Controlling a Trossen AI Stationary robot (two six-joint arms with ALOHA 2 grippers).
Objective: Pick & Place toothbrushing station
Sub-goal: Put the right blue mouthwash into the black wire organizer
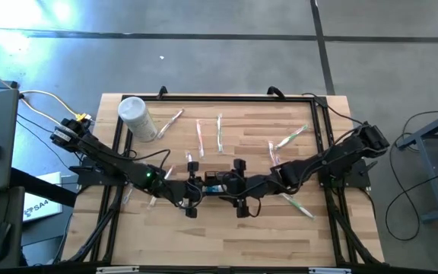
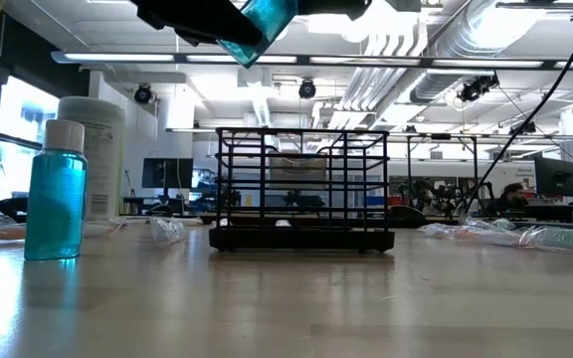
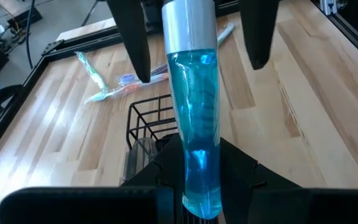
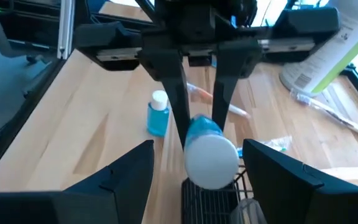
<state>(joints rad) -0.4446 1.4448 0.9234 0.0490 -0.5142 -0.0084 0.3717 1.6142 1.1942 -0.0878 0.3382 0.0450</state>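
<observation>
The toothbrushing station (image 2: 301, 189), a black wire holder, stands on the table's middle, under both grippers. My left gripper (image 1: 195, 184) is shut on a blue bottle (image 3: 197, 112) with a pale cap (image 4: 210, 158), held in the air above the station. My right gripper (image 4: 196, 152) faces it from the table's right side. It is open, its fingers (image 3: 135, 43) standing on either side of the cap with a gap to it. A second blue bottle (image 2: 56, 194) stands upright on its base toward the table's left. My left gripper pinches the bottle's blue body near its base end (image 3: 201, 183) between its two fingers (image 4: 180, 106). The fingers slant down from the table's left side and lie along the bottle. The bottle sticks out past them, cap toward my right gripper, clear of the station.
A tall white canister (image 1: 137, 118) stands at the far left of the table. Several wrapped toothbrushes (image 1: 201, 137) lie scattered over the far half and the right side (image 1: 299, 205). A black frame (image 1: 322, 114) runs around the tabletop.
</observation>
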